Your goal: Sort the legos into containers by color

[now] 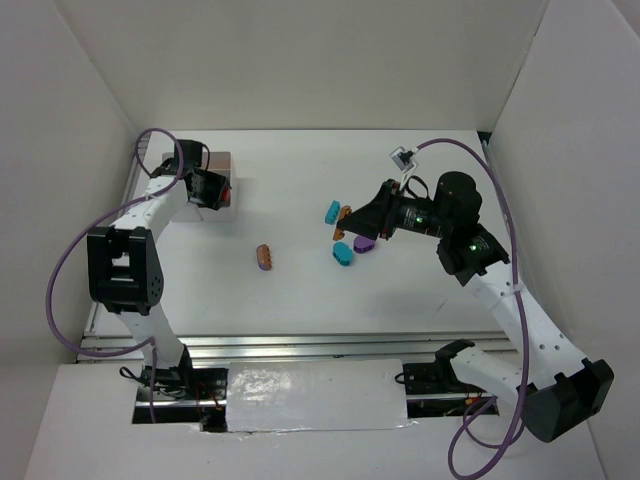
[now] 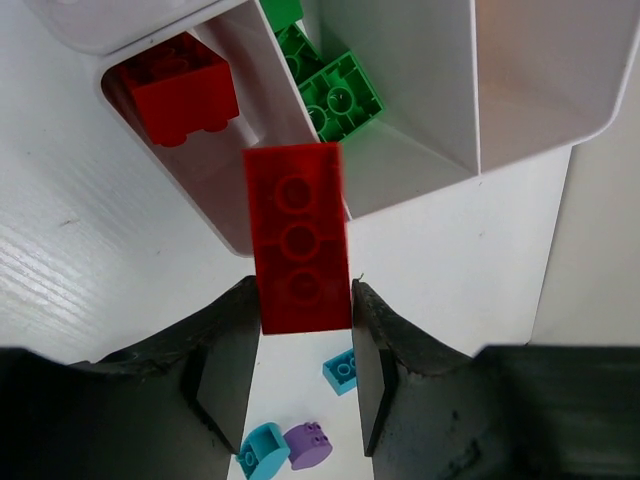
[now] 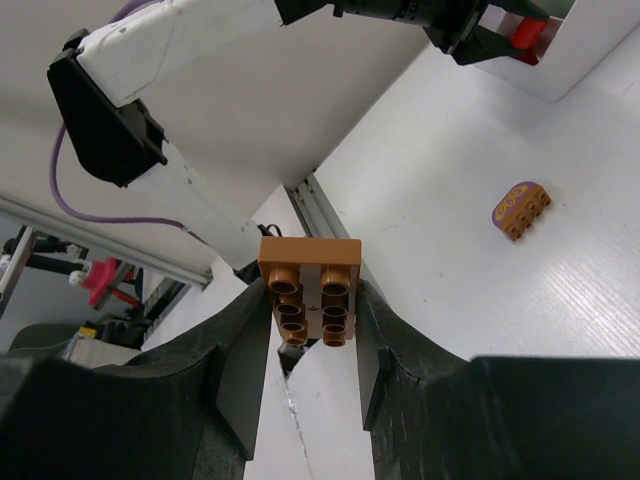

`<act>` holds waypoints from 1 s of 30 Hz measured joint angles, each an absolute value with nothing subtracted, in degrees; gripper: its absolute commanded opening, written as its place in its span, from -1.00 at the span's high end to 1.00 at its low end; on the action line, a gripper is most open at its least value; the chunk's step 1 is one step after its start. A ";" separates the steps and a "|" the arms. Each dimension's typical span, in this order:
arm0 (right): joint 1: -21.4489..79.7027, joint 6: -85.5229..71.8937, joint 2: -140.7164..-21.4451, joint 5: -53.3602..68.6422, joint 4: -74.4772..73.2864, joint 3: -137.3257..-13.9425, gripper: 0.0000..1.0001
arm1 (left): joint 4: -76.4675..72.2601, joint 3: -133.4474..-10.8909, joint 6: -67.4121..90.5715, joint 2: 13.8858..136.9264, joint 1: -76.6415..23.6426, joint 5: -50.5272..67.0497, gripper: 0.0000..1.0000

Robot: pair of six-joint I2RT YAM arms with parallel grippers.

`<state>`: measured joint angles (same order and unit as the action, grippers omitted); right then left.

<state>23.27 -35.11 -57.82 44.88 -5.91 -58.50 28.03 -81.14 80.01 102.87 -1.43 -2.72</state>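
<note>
A red brick [image 2: 298, 237] hangs hollow side up over the white divided tray [image 2: 520, 110]. Its far end lies over the wall between two compartments and its near end sits between the fingers of the left gripper [image 2: 303, 300]. The fingers flank that end closely on both sides, but I cannot tell whether they press it or have let go. The compartment to the left below it holds a second red brick [image 2: 185, 90]. The one next to it holds green bricks [image 2: 335, 95], lying against the dividing wall.

The tray stands at the far left of the table [image 1: 300, 300], close to the left wall [image 1: 60, 120], with little room on that side.

Over the right half, the right gripper [image 3: 312, 300] is clamped on a brown brick [image 3: 310, 285], lifted clear of the surface. Just beside it in the top view lie two teal pieces [image 1: 332, 211] and a purple piece [image 1: 364, 243], bunched near each other. A brown oval piece [image 1: 264, 257] lies alone between this cluster and the tray, well apart from both, with open surface all round it.

The table is white and smooth, boxed by plain white walls on the left, far and right sides. A metal rail [image 1: 300, 345] runs along its near edge.
</note>
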 measured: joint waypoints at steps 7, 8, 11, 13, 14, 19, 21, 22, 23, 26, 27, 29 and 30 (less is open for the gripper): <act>23.27 -35.33 -57.82 45.54 -5.19 -58.39 1.00 | 27.46 -81.12 79.81 103.55 -1.32 -2.76 -0.34; 23.27 -35.51 -57.82 45.71 -5.13 -58.35 1.00 | 27.46 -81.12 79.85 103.74 -1.32 -2.83 -0.35; 23.27 -35.55 -57.84 45.91 -5.10 -58.02 1.00 | 27.46 -81.10 79.92 103.74 -1.30 -3.46 -0.38; 23.27 -35.59 -57.87 45.91 -5.08 -58.00 1.00 | 27.29 -81.08 79.94 103.68 -1.21 -4.03 -0.38; 23.29 -35.70 -57.87 45.93 -5.06 -57.95 1.00 | 27.20 -80.97 79.94 103.68 -1.10 -4.19 -0.38; 23.29 -35.81 -57.87 45.95 -5.08 -57.82 1.00 | 27.40 -80.77 79.26 103.44 -0.49 -4.69 -0.39; 23.33 -35.92 -57.93 45.91 -5.10 -57.80 1.00 | 27.66 -81.06 77.58 102.87 -0.45 -5.23 -0.55; 23.33 -35.94 -58.00 45.89 -5.13 -57.80 1.00 | 28.08 -81.73 75.85 102.54 -0.47 -5.43 -0.62; 23.38 -35.97 -58.06 45.84 -5.13 -57.80 1.00 | 28.84 -83.05 74.00 102.37 -0.58 -5.52 -0.73; 23.42 -36.21 -58.41 45.39 -5.15 -57.80 1.00 | 29.08 -88.40 66.48 101.67 -1.61 -4.03 -0.78; 23.44 -36.45 -58.59 45.23 -5.13 -57.80 1.00 | 27.83 -89.30 63.92 100.86 -2.00 -2.28 -0.79; 23.44 -37.08 -58.89 45.25 -5.04 -57.80 1.00 | 24.08 -88.84 58.22 97.23 -2.83 2.87 -0.80; 23.44 -37.69 -59.05 45.30 -4.73 -57.80 1.00 | 21.91 -87.59 55.61 94.70 -3.20 6.57 -0.80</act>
<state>23.44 -37.69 -59.05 45.30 -4.73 -57.80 21.91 -87.59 55.61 94.70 -3.20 6.57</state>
